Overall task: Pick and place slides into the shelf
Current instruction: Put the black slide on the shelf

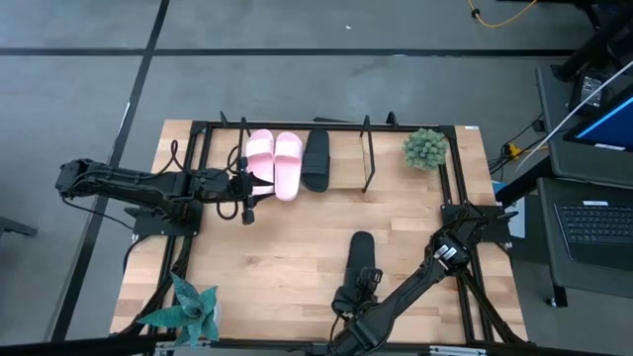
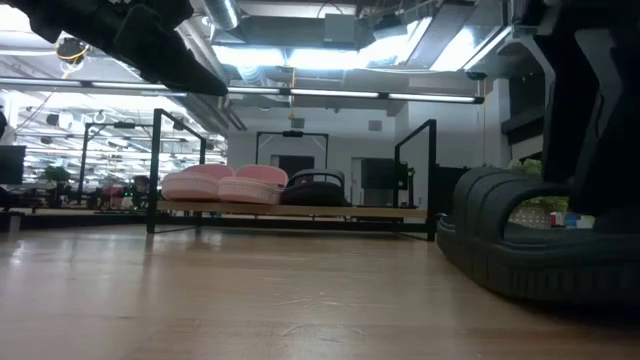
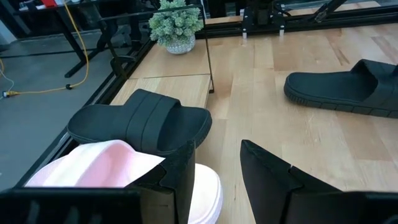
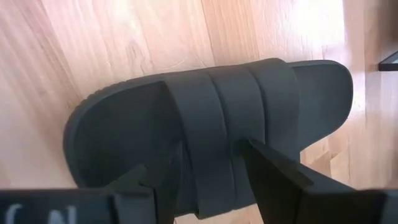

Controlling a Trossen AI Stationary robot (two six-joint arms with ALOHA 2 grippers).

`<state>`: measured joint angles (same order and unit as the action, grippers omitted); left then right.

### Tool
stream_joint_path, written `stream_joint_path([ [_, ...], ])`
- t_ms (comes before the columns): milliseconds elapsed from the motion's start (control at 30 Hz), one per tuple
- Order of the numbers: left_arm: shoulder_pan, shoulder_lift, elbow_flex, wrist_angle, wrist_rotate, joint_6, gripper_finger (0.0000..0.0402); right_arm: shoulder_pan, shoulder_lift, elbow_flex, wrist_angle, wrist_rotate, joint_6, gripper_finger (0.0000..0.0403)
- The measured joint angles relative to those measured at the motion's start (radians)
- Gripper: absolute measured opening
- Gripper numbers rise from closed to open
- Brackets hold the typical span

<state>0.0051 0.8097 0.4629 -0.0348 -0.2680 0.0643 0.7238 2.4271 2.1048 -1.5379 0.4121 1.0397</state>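
Observation:
Two pale pink slides (image 1: 274, 163) and one black slide (image 1: 316, 158) lie side by side on the shelf (image 1: 396, 178) at the table's far edge; they also show in the low view (image 2: 225, 184). The second black slide (image 1: 361, 252) lies sole-down on the tabletop, near the front. My right gripper (image 4: 208, 155) is open, low over this slide, one finger on each side of its strap (image 4: 205, 118). My left gripper (image 3: 217, 152) is open and empty, just in front of the pink slides (image 3: 99, 165). My right gripper comes at the black slide from above, with the strap (image 4: 211, 174) between its two open fingers. I cannot tell whether the fingers touch the strap. The slide lies flat on the table.
A small green potted plant (image 1: 425, 148) stands at the shelf's right end. A teal plant (image 1: 193, 309) stands at the table's near left corner. Bare board shows on the shelf right of the black slide, short of an upright rod (image 1: 369, 163).

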Motion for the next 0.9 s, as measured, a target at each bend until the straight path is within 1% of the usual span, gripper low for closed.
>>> stream_joint_path([
  [400,0.0,0.0,0.0,-0.003,0.0,0.0,0.0121,0.0,0.021,0.002,-0.022,0.005,0.015,0.0172],
  [567,0.0,0.0,0.0,-0.003,0.0,0.0,0.0121,0.0,0.022,0.002,-0.029,0.014,0.084,0.017],
  [700,0.0,0.0,0.0,-0.003,0.0,0.0,0.0121,-0.001,0.022,0.002,-0.034,0.016,0.11,0.0146],
  [900,0.0,0.0,0.0,-0.003,0.0,0.0,0.0121,0.0,0.023,0.001,-0.034,0.012,0.109,0.0088],
])
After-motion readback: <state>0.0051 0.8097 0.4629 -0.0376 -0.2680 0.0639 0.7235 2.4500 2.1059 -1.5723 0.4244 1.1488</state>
